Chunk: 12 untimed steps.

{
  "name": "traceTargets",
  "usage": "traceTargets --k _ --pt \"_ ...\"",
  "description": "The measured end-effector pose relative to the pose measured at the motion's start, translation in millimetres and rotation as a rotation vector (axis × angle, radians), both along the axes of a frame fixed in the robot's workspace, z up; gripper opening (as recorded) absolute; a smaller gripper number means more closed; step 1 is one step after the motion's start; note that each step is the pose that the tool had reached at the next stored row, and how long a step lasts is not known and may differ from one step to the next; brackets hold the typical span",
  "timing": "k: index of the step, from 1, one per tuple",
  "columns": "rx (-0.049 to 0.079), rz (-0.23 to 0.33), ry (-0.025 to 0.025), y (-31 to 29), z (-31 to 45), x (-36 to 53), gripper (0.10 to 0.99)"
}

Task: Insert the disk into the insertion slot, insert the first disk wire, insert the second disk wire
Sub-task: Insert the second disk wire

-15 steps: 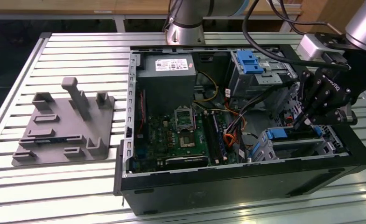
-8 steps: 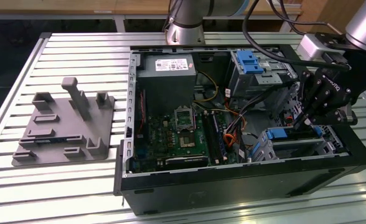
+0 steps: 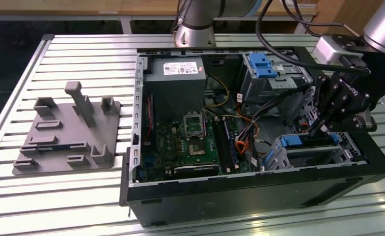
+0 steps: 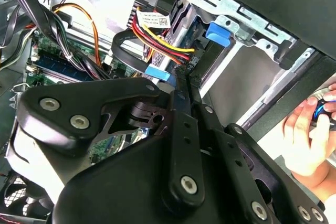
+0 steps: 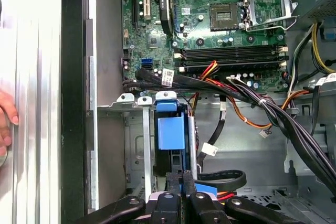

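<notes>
disk point(image 5: 171, 135) is seated in the slot point(image 5: 137, 145), just ahead of the fingers. gripper point(image 5: 182, 182) is clenched on a small blue-tipped wire plug point(image 4: 157, 73). the wire is judged soft and light; it is best held at the stiff plug.

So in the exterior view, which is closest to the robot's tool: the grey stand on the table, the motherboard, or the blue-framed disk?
1. The disk, right beneath the tool, at the case's right.
2. The motherboard, mid-case.
3. The grey stand, outside the case at the view's left.
</notes>
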State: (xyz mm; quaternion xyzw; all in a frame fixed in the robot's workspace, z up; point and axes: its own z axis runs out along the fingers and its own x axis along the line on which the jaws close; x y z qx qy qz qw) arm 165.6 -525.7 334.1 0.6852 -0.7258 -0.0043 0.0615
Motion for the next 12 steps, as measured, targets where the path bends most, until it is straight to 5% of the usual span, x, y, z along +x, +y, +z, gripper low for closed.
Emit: traceTargets --k 12 --pt "-0.001 0.006 0.0000 -0.1 1.3 0.0 0.141"
